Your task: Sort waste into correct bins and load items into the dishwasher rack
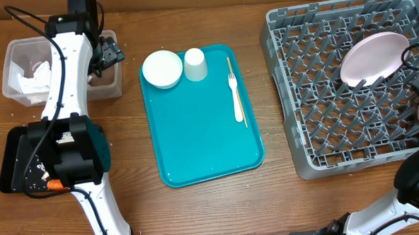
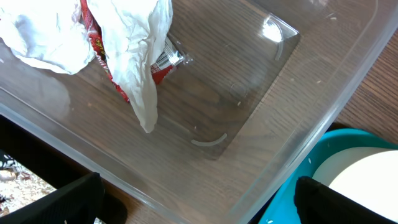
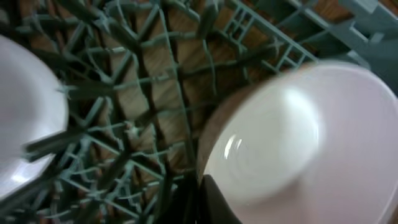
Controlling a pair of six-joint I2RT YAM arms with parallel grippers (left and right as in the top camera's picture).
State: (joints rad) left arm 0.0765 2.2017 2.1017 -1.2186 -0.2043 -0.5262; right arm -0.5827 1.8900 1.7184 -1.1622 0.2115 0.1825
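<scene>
Because dishes go in the grey rack [image 1: 315, 106] and trash in the clear tub [image 2: 249, 106], the plate [image 1: 373, 56] leans between pegs [image 1: 314, 77], your right end effector [image 3: 196, 196] pinches a pink dish [image 3: 292, 137] by its rim above them, and your left end effector [image 2: 199, 202] hangs wide open and empty over the napkins [image 2: 134, 43] and red wrapper [image 2: 99, 46].

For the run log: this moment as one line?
left jaws open over clear tub | napkins, red wrapper in tub | right jaws by dish over rack, grip unclear
</scene>
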